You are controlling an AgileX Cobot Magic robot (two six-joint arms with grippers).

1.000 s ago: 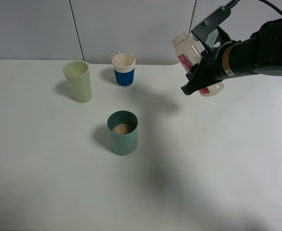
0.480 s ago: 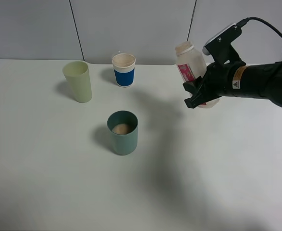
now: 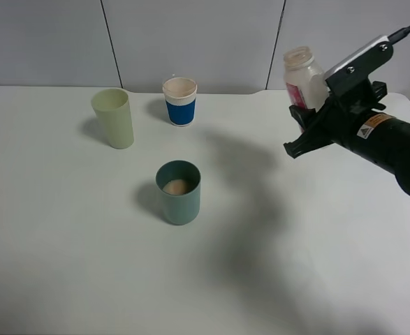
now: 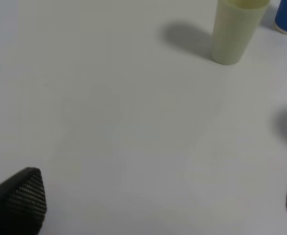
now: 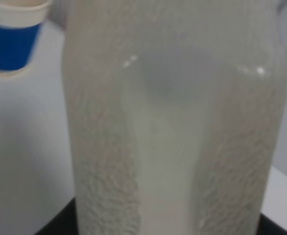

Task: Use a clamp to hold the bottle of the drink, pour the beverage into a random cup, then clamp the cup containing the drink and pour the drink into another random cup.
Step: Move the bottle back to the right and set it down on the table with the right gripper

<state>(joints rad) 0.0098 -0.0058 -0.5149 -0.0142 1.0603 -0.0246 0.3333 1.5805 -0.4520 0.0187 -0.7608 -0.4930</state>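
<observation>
My right gripper (image 3: 315,124) is shut on a translucent drink bottle (image 3: 302,75) with a pink label and holds it upright above the table at the right. The bottle fills the right wrist view (image 5: 172,122). A teal cup (image 3: 178,192) with pale drink in it stands in the middle. A blue-and-white paper cup (image 3: 180,101) stands at the back and shows in the right wrist view (image 5: 13,34). A pale green cup (image 3: 113,117) stands at the left and in the left wrist view (image 4: 236,29). My left gripper (image 4: 158,205) is open over bare table, its fingertips (image 4: 21,196) far apart.
The white table (image 3: 65,244) ends at a grey panelled wall (image 3: 51,42) behind the cups. The right arm's shadow lies on the table right of the teal cup.
The right gripper has carried the bottle to the right, away from the teal cup, and turned it from tilted to upright. The cups have not moved.
</observation>
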